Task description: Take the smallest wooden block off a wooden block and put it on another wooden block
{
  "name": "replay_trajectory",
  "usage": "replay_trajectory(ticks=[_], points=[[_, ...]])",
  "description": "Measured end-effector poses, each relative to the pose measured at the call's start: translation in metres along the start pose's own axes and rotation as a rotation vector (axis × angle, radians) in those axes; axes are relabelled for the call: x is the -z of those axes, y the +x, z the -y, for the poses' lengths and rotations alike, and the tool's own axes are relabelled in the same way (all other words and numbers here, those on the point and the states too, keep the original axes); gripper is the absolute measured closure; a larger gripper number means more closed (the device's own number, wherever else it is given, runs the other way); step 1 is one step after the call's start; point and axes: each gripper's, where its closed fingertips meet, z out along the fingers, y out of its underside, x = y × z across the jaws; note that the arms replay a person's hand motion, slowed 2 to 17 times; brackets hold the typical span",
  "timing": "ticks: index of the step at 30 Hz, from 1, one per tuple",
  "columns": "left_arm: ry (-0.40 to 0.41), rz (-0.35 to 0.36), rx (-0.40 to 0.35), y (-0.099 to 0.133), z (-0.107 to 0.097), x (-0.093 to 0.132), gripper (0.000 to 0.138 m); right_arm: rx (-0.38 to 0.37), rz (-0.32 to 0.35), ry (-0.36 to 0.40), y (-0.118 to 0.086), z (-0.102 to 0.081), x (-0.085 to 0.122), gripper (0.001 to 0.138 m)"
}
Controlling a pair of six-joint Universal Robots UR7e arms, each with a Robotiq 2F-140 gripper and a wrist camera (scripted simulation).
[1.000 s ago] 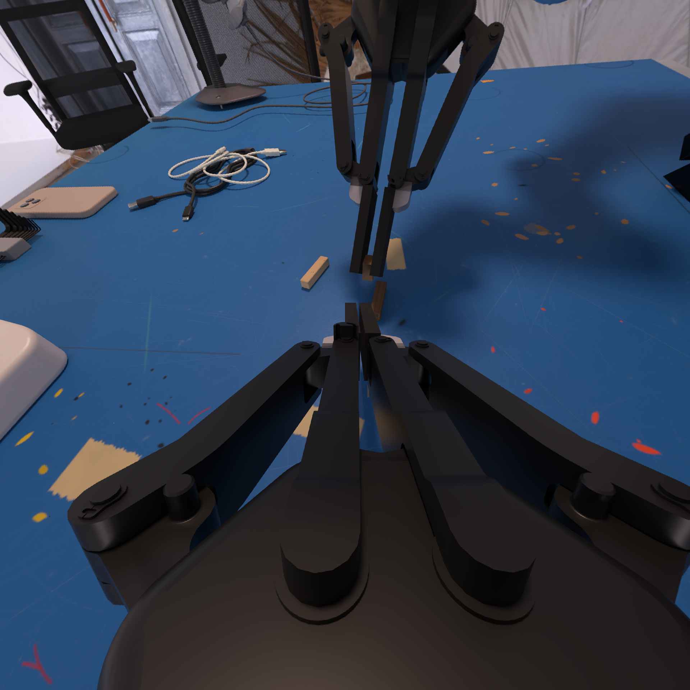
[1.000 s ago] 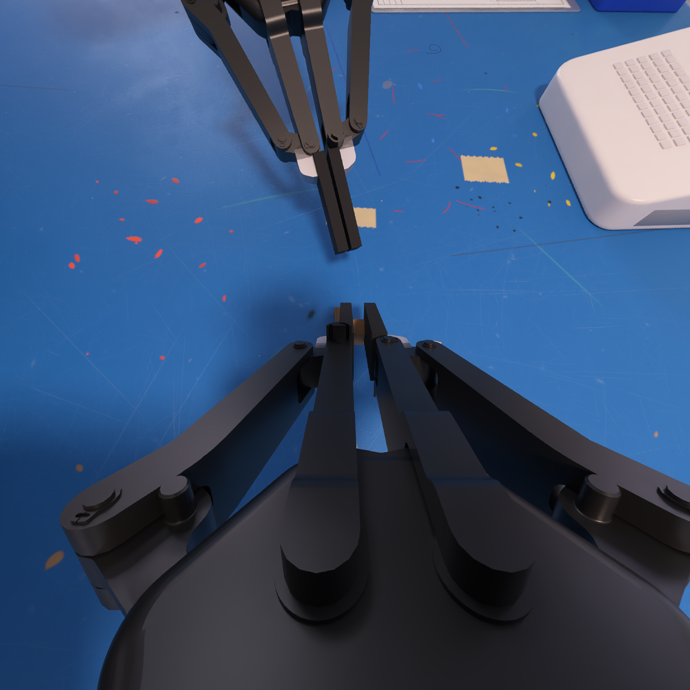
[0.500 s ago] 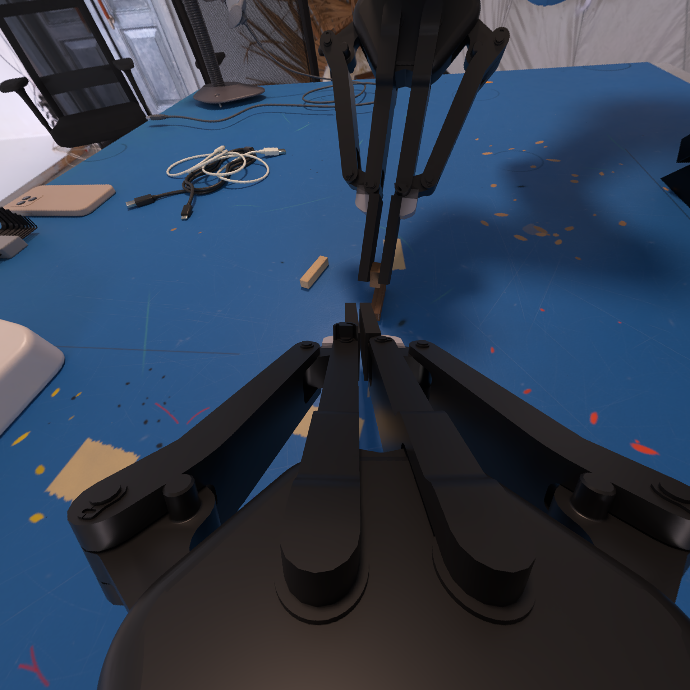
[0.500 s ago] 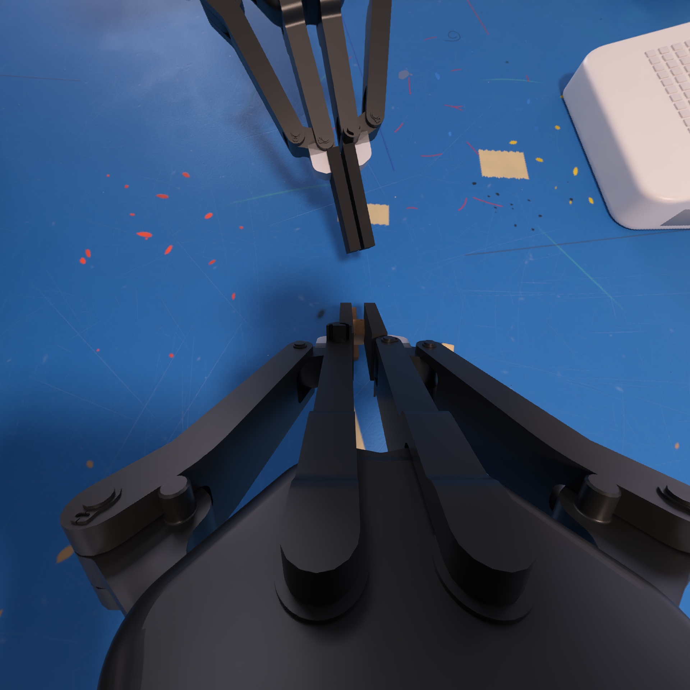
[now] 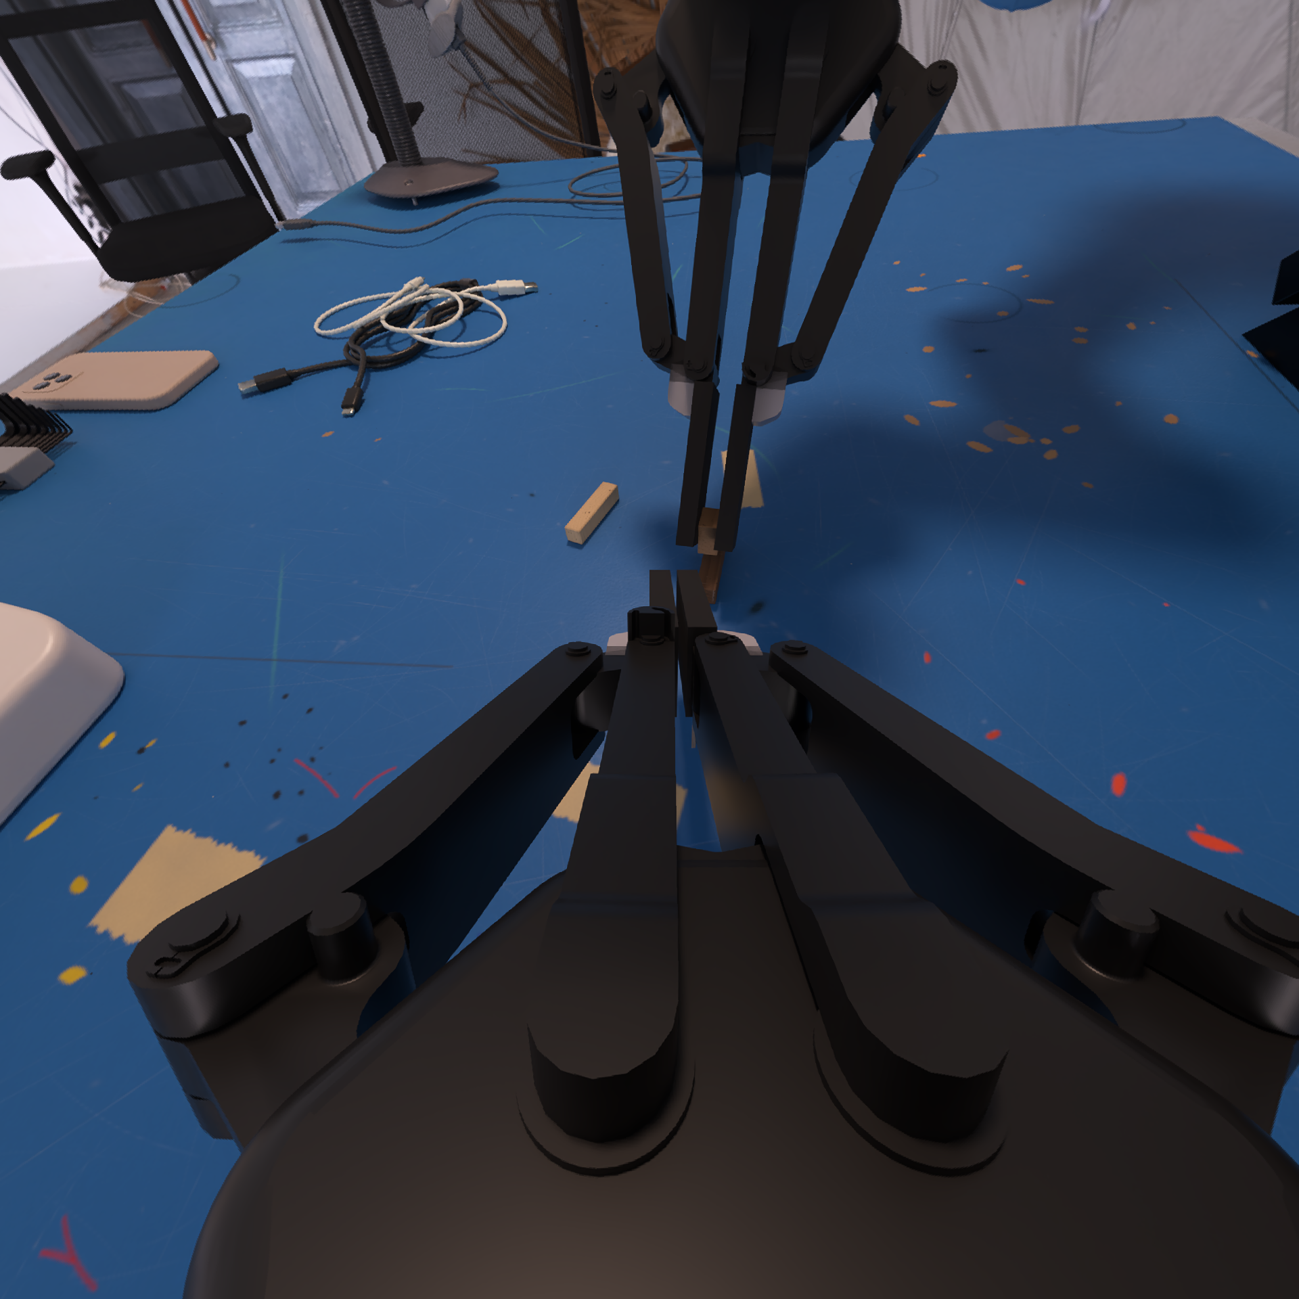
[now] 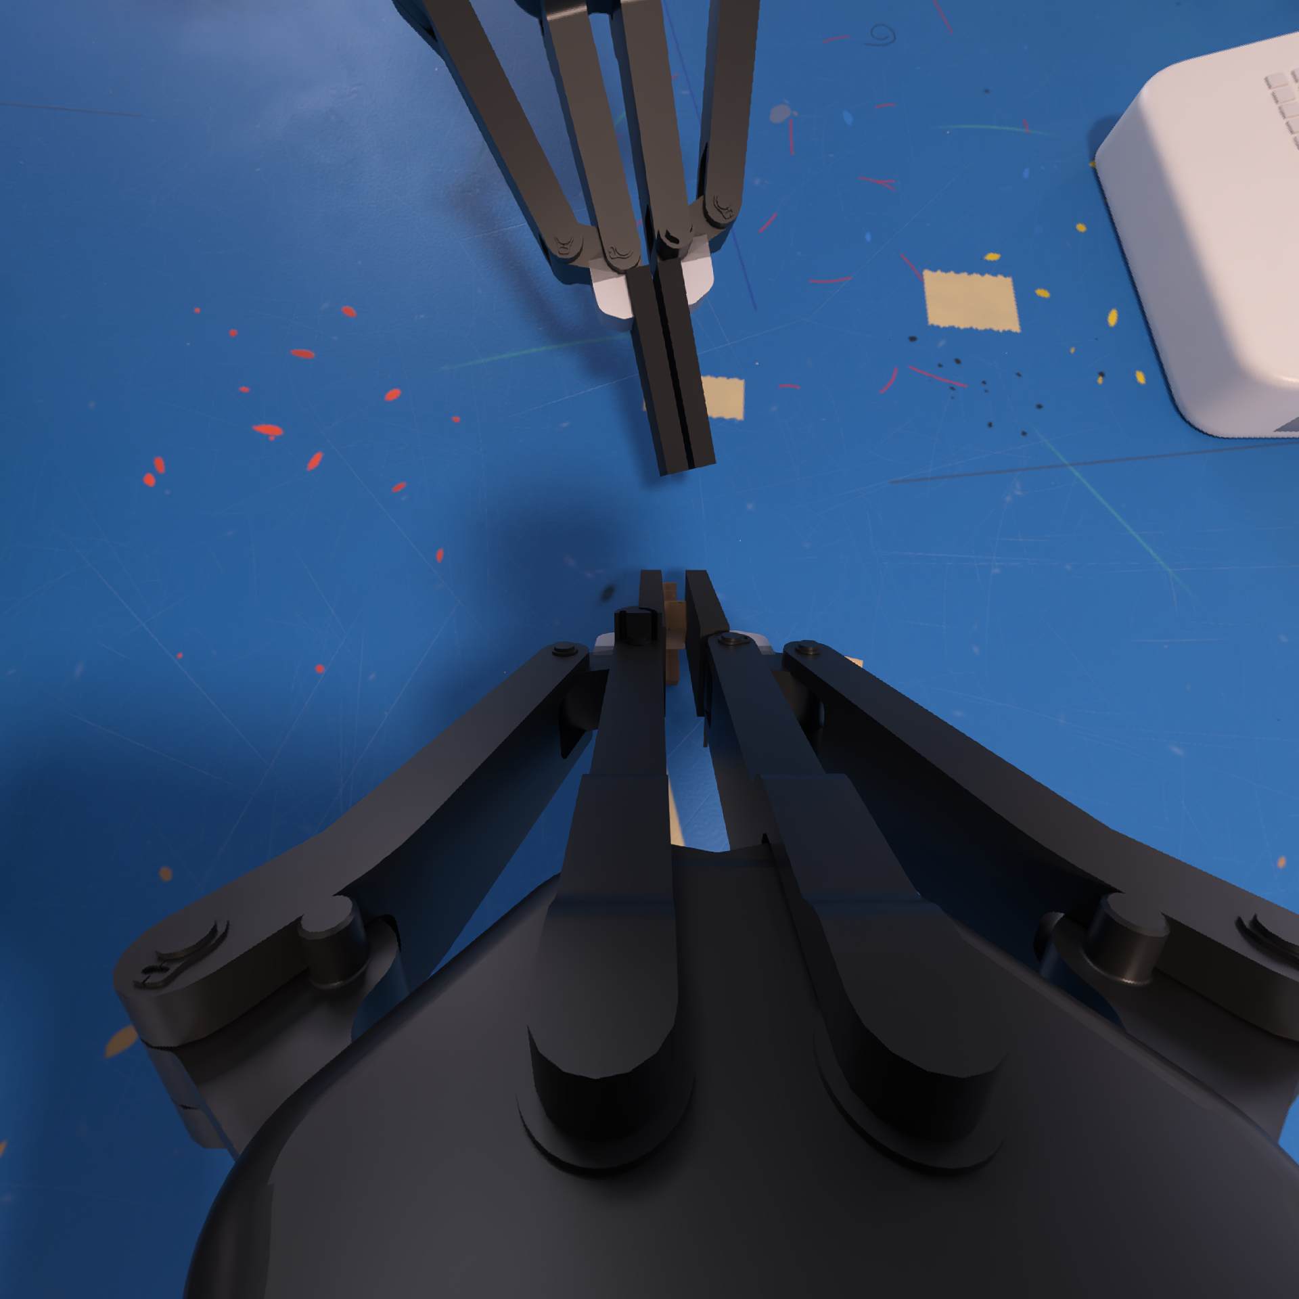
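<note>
My right gripper (image 6: 673, 578) is shut on the smallest wooden block (image 6: 673, 615), a tan cube. In the left wrist view the right gripper (image 5: 704, 541) hangs straight down, holding the small block (image 5: 708, 528) directly over a dark brown wooden block (image 5: 711, 583) on the blue table; I cannot tell if they touch. A light wooden block (image 5: 592, 513) lies flat to their left. My left gripper (image 5: 676, 578) is shut and empty, just in front of the dark block. It also shows in the right wrist view (image 6: 687, 465).
A white keyboard-like device (image 6: 1209, 246) sits at one table side, also seen in the left wrist view (image 5: 42, 703). Coiled cables (image 5: 415, 323), a pink phone (image 5: 119, 379) and a lamp base (image 5: 429, 179) lie farther back. Tan tape patches (image 6: 970, 301) mark the table.
My right gripper has come down with the small block, closer to the dark block and the table. The left gripper has stayed shut and in place.
</note>
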Motion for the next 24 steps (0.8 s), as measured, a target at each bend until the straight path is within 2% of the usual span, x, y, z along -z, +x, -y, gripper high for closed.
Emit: replay_trajectory(ticks=[12, 24], points=[[-0.002, -0.002, -0.010, 0.0011, -0.0001, -0.0003, 0.135, 0.002, 0.004, -0.019, -0.0003, -0.0002, -0.0017, 0.130], [-0.033, 0.002, -0.060, 0.0056, -0.0029, -0.0035, 0.134, 0.009, 0.009, -0.030, -0.0012, -0.0013, -0.0033, 0.130]])
